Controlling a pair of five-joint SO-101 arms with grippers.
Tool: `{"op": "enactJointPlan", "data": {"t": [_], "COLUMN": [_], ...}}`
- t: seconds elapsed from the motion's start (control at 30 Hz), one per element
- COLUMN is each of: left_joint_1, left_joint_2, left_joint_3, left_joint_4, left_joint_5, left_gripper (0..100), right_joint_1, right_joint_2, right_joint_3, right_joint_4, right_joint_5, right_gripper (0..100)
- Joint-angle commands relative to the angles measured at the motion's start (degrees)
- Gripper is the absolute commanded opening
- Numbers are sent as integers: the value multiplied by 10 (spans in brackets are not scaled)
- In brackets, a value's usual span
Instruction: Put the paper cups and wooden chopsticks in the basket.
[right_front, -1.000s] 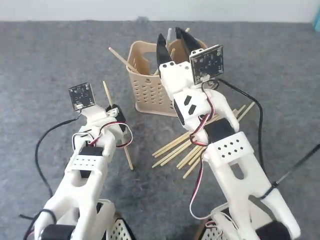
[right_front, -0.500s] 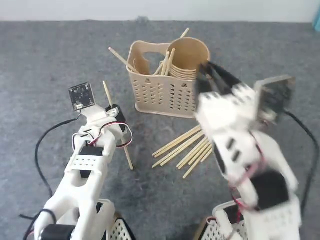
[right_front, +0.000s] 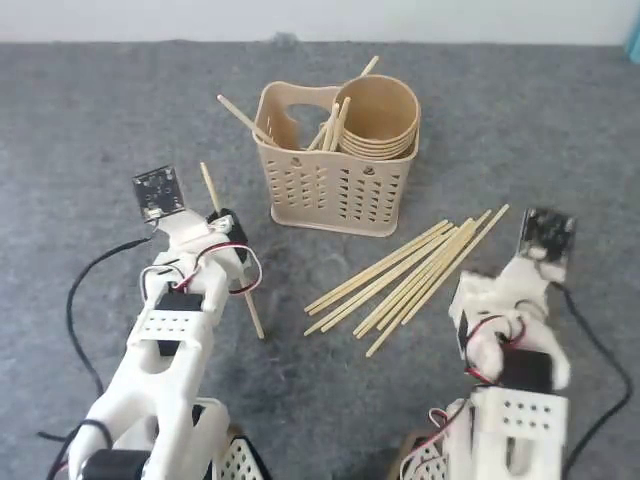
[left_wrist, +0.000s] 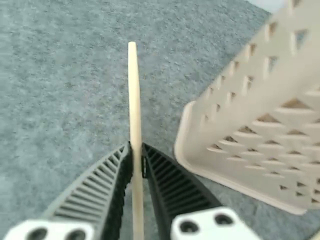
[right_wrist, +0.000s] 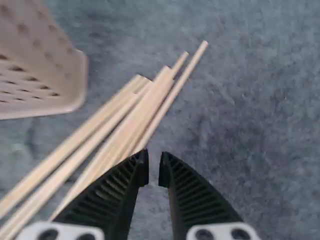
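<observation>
paper cups (right_front: 378, 112): stacked one inside the other, upright in the right compartment of the basket (right_front: 335, 190).
basket: upright at the far centre of the grey carpet (right_front: 100, 120).
chopsticks in basket (right_front: 331, 122): a few lean in the left compartment; one pokes out past the left rim.
loose chopsticks (right_front: 405, 278): a fanned bundle lying flat on the carpet, just near and right of the basket.
left gripper (left_wrist: 136, 148): pinching a single chopstick (left_wrist: 132, 95), jaws closed down to the stick's width; the stick runs on past the tips, to the left of the basket wall.
single chopstick: tilted in the high view; cannot tell whether its near end touches the carpet.
left arm (right_front: 175, 330): near left, left of the basket.
right gripper (right_wrist: 153, 161): jaws almost pressed together, a thin slit between the tips, nothing in it; the tips sit over the carpet beside the bundle.
right arm (right_front: 505, 335): near right, to the right of the loose chopsticks.
</observation>
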Motion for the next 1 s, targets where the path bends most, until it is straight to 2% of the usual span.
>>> {"op": "enactJointPlan", "data": {"t": [0.0,0.3,0.53,0.7,0.8,0.97], "left_joint_1": [-20,-51,-84,-97,-84,2], "left_joint_2": [-29,-30,-31,-65,-116,-156], "left_joint_3": [-16,-70,-186,-301,-354,-435], "left_joint_4": [-16,-13,-16,-15,-16,-23], "left_joint_5": [-5,69,-12,-21,-21,-22], "left_gripper": [13,13,13,13,13,13], "right_joint_1": [21,33,30,30,29,29], "right_joint_2": [-15,-15,-15,-15,-15,-15], "right_joint_3": [114,124,126,126,126,126], "right_joint_4": [-119,-131,-134,-134,-134,-134], "right_joint_5": [11,11,16,16,16,16], "right_gripper": [48,48,48,49,50,51]}}
